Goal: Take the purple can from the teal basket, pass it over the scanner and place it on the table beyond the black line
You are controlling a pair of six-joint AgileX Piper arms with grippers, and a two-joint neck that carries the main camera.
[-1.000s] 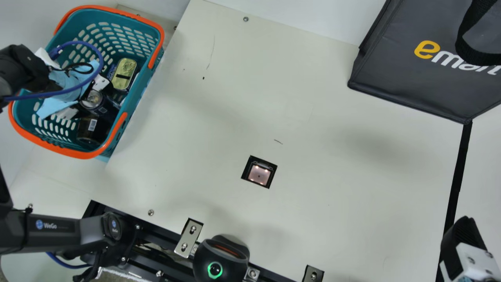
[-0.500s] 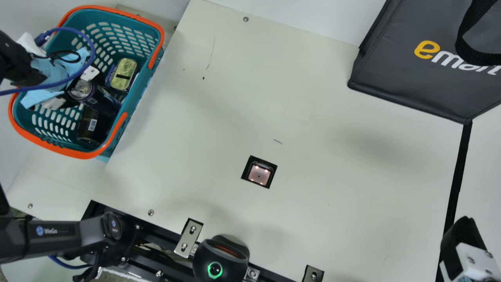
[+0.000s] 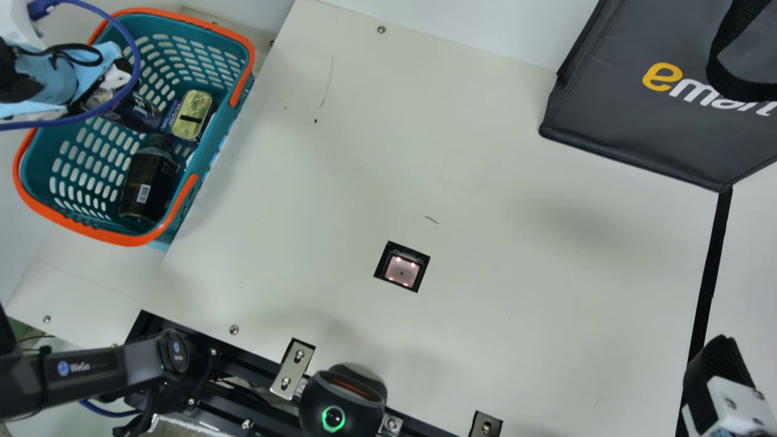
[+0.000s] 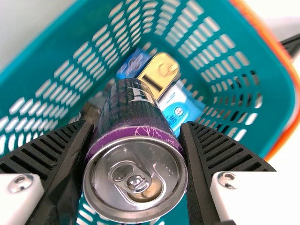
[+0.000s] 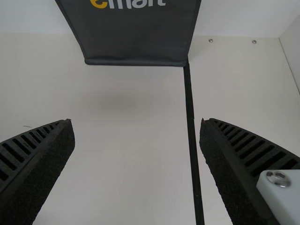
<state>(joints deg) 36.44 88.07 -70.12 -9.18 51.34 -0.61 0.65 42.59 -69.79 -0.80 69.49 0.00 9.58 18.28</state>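
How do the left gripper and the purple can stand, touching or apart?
Touching. The left wrist view shows the purple can squeezed between the left gripper's two fingers, one against each side.

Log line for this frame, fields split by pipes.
left gripper: closed on purple can | can: over teal basket | right gripper: open, empty | scan: not yet

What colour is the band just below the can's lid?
The band is purple with pale lines, clearest in the left wrist view.
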